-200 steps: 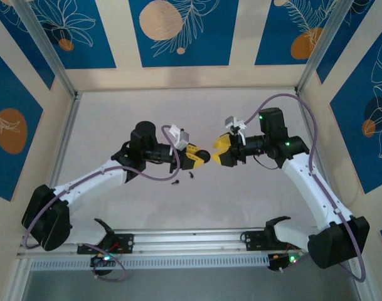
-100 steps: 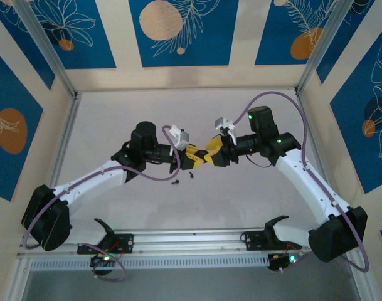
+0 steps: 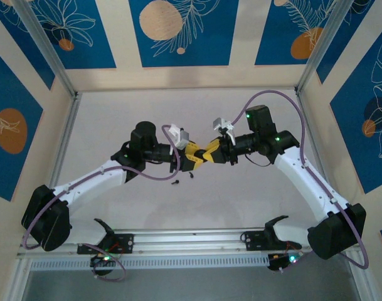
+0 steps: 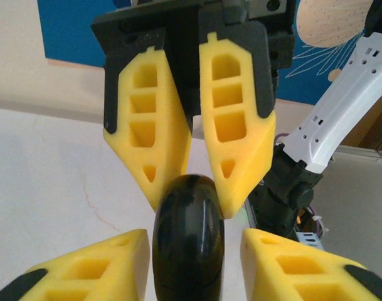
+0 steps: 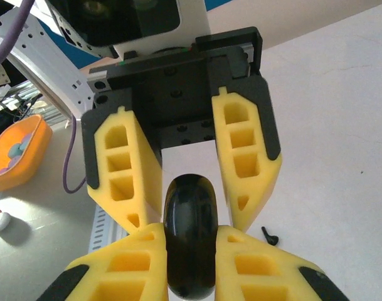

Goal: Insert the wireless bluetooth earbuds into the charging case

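Right wrist camera: what has my right gripper (image 5: 191,232) got?
— It pinches the shiny black round charging case (image 5: 190,207) tight, up off the white table (image 5: 341,125).
— And my left gripper (image 4: 194,238)?
— I see it a bit open around that case, with a gap on one side. Two tiny black earbuds (image 3: 176,182) lie on the table below.
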`<state>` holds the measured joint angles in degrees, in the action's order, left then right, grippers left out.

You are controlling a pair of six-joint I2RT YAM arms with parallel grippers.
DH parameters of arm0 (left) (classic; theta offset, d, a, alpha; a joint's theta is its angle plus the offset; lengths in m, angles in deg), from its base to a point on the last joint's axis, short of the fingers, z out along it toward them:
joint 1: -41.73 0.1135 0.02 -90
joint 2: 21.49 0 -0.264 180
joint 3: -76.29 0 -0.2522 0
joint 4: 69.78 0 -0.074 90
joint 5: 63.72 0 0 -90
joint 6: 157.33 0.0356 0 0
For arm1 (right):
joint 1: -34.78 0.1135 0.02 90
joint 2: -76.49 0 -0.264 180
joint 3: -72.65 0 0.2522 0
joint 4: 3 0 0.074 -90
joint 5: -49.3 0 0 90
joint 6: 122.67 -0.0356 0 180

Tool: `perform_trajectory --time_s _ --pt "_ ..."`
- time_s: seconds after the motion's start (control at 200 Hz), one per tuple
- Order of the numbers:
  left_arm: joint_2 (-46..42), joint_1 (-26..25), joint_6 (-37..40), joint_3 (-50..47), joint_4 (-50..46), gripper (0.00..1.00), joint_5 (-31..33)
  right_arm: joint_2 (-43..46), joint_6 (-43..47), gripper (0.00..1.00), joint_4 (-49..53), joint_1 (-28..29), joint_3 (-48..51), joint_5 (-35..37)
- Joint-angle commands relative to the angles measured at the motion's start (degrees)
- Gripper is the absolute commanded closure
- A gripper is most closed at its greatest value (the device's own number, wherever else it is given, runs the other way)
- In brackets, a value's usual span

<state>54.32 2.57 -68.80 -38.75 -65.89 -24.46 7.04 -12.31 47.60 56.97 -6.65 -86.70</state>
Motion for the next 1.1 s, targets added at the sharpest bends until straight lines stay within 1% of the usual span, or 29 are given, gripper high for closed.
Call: perform_trajectory --time_s 0.0,0.09,0.2,0.35,0.615,0.725,0.805,0.85,0.92,0.96,1.04,1.095 --pt "-0.5 0.1 -1.8 -0.9 4.2 0.54 -2.2 2.0 6.2 0.85 1.6 -0.5 -0.3 -1.3" --pt "-0.1 0.1 -2.0 -0.8 4.2 0.54 -3.9 3.7 11.3 0.86 0.7 -0.8 1.2 -2.8" --pt "0.3 0.0 -1.4 -0.2 2.9 0.54 -5.2 5.1 13.0 0.86 -2.0 -1.5 2.5 -3.5" --pt "0.3 0.0 -0.3 0.3 1.7 0.54 -5.9 3.9 12.9 0.86 -2.2 -2.3 1.3 -5.8" --pt "-0.1 0.0 0.0 0.4 2.4 0.66 -5.8 1.8 11.8 0.86 -2.3 -2.3 0.5 -8.4" --pt "0.0 0.0 0.0 0.5 2.5 0.75 -5.9 1.6 11.5 0.86 -2.5 -2.2 0.5 -8.2" --pt "0.0 0.0 0.2 0.4 2.2 0.79 -5.7 1.7 11.1 0.85 -2.6 -2.3 0.5 -7.8" --pt "0.0 0.0 0.5 0.4 1.8 0.81 -5.6 1.6 10.7 0.82 -2.9 -2.3 0.5 -7.4" --pt "-0.1 0.0 0.7 0.3 1.7 0.81 -5.3 1.6 9.3 0.69 -3.7 -2.4 0.6 -5.6" --pt "-0.1 0.0 0.7 0.2 1.7 0.81 -5.3 1.6 8.4 0.64 -4.3 -2.5 0.8 -4.2" --pt "-0.4 0.0 0.8 0.3 1.6 0.81 -5.2 1.6 6.2 0.57 -6.0 -2.6 1.1 -0.6" --pt "-0.4 0.0 0.9 0.1 1.4 0.82 -5.1 1.6 5.1 0.54 -7.2 -3.0 1.3 1.1"
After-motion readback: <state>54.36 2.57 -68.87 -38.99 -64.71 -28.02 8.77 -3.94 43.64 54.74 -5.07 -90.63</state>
